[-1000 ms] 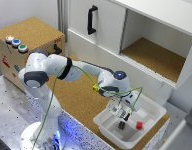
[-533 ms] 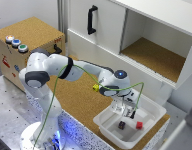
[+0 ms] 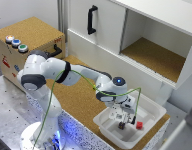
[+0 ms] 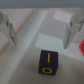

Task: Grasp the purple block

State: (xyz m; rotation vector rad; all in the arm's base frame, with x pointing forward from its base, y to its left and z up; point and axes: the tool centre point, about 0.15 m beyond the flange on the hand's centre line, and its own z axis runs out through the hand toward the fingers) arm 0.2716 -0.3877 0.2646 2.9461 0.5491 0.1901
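- Your gripper [image 3: 127,119] hangs inside the white tray [image 3: 152,107], well above its floor, with the fingers spread apart and nothing between them.
- In the wrist view the two fingertips [image 4: 7,29] stand wide at either side, and the purple block [image 4: 49,61] lies on the tray floor in the gap between them, though it looks short of the fingertips themselves rather than level with them.
- In the exterior view the purple block shows as a dark spot on the tray floor just below the gripper, and the red cube [image 3: 139,125] sits beside it, toward the exterior view's right.
- As I judge it, the approach is still under way: you are lined up over the block, but a good part of the descent and the closing are still to do. No grasp yet.
- Against the frame half a second back, the arm has dropped a little lower into the tray; the block and the red cube lie where they were.
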